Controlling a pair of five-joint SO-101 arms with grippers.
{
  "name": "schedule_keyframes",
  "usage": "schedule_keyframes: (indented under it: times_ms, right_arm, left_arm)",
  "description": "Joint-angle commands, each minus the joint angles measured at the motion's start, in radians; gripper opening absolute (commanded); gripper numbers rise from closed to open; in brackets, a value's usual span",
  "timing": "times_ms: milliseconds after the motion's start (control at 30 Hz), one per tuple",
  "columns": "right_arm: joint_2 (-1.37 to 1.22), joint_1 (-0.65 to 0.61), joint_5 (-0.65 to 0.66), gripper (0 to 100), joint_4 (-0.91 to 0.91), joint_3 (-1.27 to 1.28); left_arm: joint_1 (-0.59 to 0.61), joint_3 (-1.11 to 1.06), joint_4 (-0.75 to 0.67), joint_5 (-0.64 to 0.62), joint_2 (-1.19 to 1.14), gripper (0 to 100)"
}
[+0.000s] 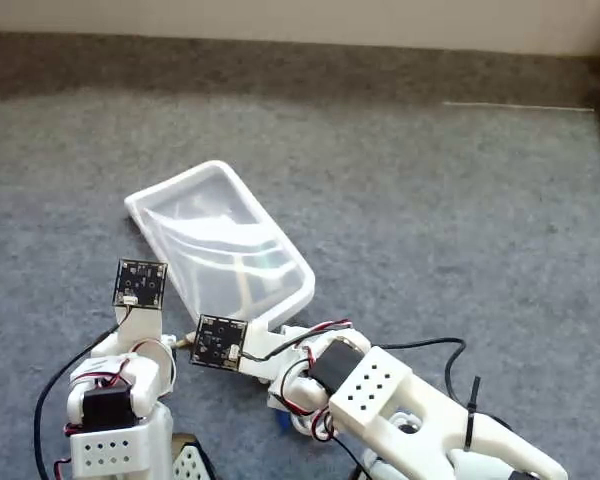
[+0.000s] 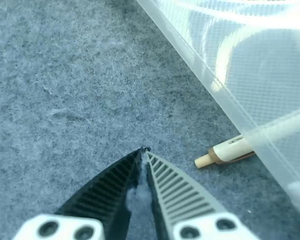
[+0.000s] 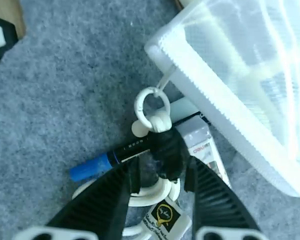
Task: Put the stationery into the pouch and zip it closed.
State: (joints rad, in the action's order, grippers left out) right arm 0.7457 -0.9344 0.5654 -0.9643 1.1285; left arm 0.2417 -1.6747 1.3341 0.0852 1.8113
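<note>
Pickup step: right gripper (image 3: 161, 169), fingers apart astride the white cable's black wrap, seemingly ungripped; next, close. Left gripper (image 2: 143, 153) pinched together, empty.

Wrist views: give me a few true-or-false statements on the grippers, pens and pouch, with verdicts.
1. The left gripper is shut and holds nothing. True.
2. The cream pen lies wholly inside the pouch. False: its tan end lies bare on the grey felt, outside the pouch's edge.
3. The right gripper is open, astride the white cable's black wrap. True.
4. The right gripper clamps the zip's ring pull. False: the ring pull lies free ahead of it.
</note>
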Motion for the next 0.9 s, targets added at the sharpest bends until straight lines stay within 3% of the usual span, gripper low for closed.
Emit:
schedule_keyframes:
  times_ms: [0, 267, 567, 867]
  right_arm:
    - [-0.005, -0.028, 0.005, 15.9, -0.008, -0.008]
    - [-0.027, -0.059, -0.043, 15.9, -0.007, -0.010]
    - [-0.252, -0.027, -0.044, 15.9, 0.067, -0.021]
    - [-0.206, -0.024, -0.107, 13.8, 0.091, -0.018]
  left_arm:
    - [0.008, -0.021, 0.006, 0.006, 0.010, 1]
    - [0.008, -0.021, 0.006, 0.006, 0.010, 1]
    - [0.008, -0.021, 0.006, 0.006, 0.010, 1]
    - [0.008, -0.021, 0.006, 0.006, 0.010, 1]
